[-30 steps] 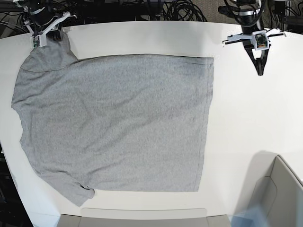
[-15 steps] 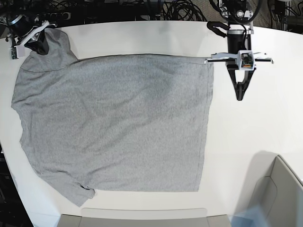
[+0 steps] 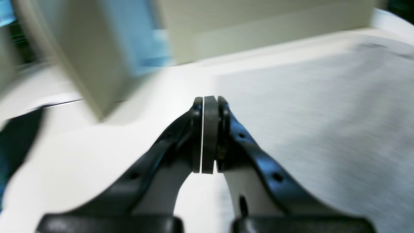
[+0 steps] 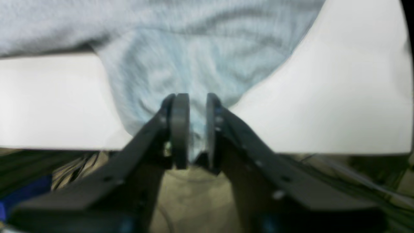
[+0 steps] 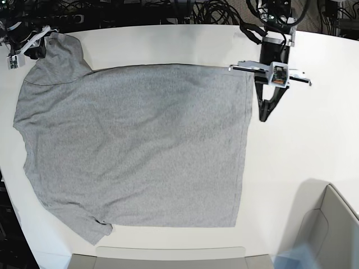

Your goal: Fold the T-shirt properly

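Observation:
The heather-grey T-shirt (image 5: 134,145) lies spread flat on the white table (image 5: 303,145), plain side up, hem toward the right. My left gripper (image 5: 262,116) hovers just right of the hem's far corner. In the left wrist view this gripper (image 3: 210,98) is shut with nothing between its pads, and the T-shirt (image 3: 323,113) lies to its right. My right gripper (image 5: 39,50) is at the far left table edge over the upper sleeve. In the right wrist view its pads (image 4: 193,129) stand slightly apart, open, with the sleeve cloth of the T-shirt (image 4: 200,58) lying loosely in the gap.
A beige bin (image 5: 331,230) stands at the front right corner, and also shows blurred in the left wrist view (image 3: 97,64). Another beige container (image 5: 168,258) sits at the front edge. Black cables (image 5: 213,11) hang behind the table.
The left arm has swung in from the back right toward the shirt's hem corner. The right gripper drew the sleeve out to the table's far left edge, then parted its jaws.

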Controlling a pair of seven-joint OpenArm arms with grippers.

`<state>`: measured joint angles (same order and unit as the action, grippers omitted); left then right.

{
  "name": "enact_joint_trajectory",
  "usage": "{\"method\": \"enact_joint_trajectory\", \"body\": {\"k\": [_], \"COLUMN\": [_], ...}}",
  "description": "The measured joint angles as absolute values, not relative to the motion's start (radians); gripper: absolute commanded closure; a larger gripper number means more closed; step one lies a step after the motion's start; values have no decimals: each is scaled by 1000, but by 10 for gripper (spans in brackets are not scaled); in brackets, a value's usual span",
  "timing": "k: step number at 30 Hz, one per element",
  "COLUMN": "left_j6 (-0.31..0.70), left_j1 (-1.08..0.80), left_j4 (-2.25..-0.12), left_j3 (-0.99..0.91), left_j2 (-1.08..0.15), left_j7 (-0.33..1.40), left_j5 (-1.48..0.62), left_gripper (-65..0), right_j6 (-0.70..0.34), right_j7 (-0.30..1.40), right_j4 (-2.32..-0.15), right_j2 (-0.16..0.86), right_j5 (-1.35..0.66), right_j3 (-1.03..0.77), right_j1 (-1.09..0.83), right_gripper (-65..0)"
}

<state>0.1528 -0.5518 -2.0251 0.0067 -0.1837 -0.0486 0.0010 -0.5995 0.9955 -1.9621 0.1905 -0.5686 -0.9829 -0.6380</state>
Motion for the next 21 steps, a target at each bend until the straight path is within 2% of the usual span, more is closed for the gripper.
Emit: {"method": "enact_joint_trajectory", "body": {"k": [2,6,9,21], "left_j6": [163,162,170,170], "left_j1": [-554,-556,-556,-593], "left_j4": [-2025,-2025,-2025,-2025], "left_j3": [7,6,6,7], "left_j2": [-179,-183,-180,-180], "left_j7": [-45,1,2,7], "left_j5": [0,0,1,0], "left_gripper": [-1,-1,-1,-1], "right_j6": [-604,-683,-682,-682], "right_j7": [997,974,952,943], "right_j4": [-1924,-1769,-1655,-1582], "right_j2": [191,208,236,258], "right_j5": [-561,-576,-559,-571], "right_j3": [-967,-960,-961,-963], "right_j1": [-654,-624,-591,-527], "right_gripper": [-146,-120,-107,-108]}}
